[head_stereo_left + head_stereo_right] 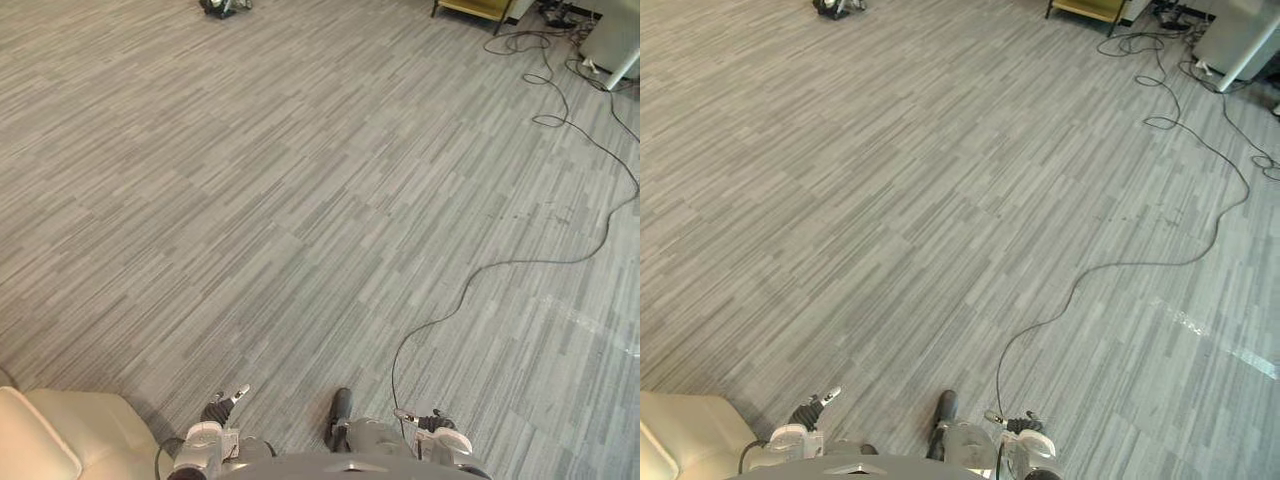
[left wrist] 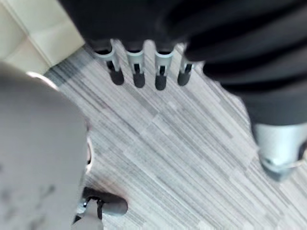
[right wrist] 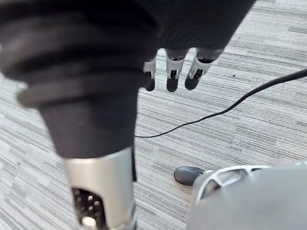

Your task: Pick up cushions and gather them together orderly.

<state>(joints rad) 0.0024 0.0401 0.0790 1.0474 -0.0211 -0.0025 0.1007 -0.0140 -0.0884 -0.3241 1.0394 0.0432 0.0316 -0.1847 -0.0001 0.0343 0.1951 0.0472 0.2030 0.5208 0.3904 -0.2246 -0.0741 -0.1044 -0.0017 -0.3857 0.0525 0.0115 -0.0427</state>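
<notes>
Left hand [image 2: 135, 62] fingers straight, slightly apart, holding nothing, above carpet floor [image 1: 300, 200]. Cream cushion [image 1: 50, 435] on floor just beside them, not touching. Right hand [image 3: 173, 72] fingers straight too, empty, well away from cushion.

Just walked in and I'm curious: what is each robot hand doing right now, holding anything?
Left robot hand: open, fingers straight, holding nothing.
Right robot hand: open, holding nothing.

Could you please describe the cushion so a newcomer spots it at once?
Start with the grey striped carpet. At the robot's near left lies the cushion. It alone is pale cream and padded, with stitched seams.
</notes>
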